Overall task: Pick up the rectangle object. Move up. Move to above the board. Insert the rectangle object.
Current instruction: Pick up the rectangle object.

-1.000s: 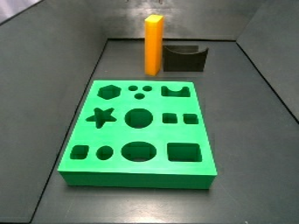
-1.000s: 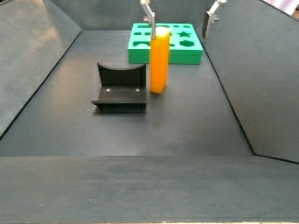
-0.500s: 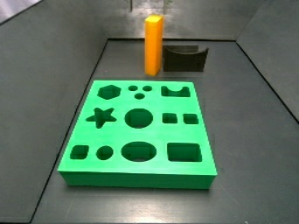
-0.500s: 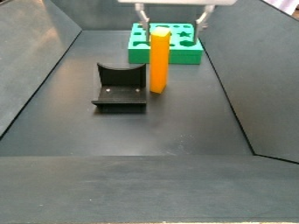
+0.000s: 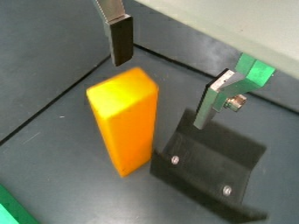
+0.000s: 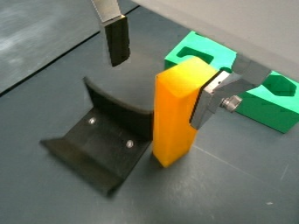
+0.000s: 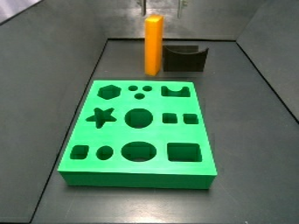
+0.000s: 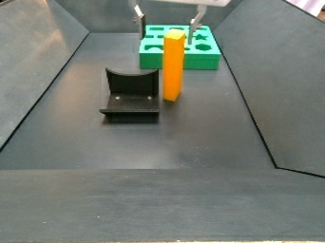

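Now we see the gripper (image 8: 166, 18) hanging above the top of the rectangle object (image 8: 173, 65), with its jaws spread wide and holding nothing. Compared with a second ago it has come lower: in a side view the two silver fingers (image 8: 137, 13) now reach down to either side of the block's top, where before they sat higher at the picture's edge. In both wrist views the fingers flank the block without touching it, one finger (image 5: 117, 35) clear of its top and the other (image 6: 216, 94) close beside its upper face.

The rectangle object (image 7: 153, 44) stands upright on the dark floor, unmoved since the earlier pictures, just beside the fixture (image 7: 186, 59) at the far end of the bin. The board (image 7: 140, 131) lies flat on the near side in that view, well apart from the block, and has not shifted either. In a wrist view the fixture (image 5: 211, 171) sits right next to the block's (image 5: 124, 121) base.
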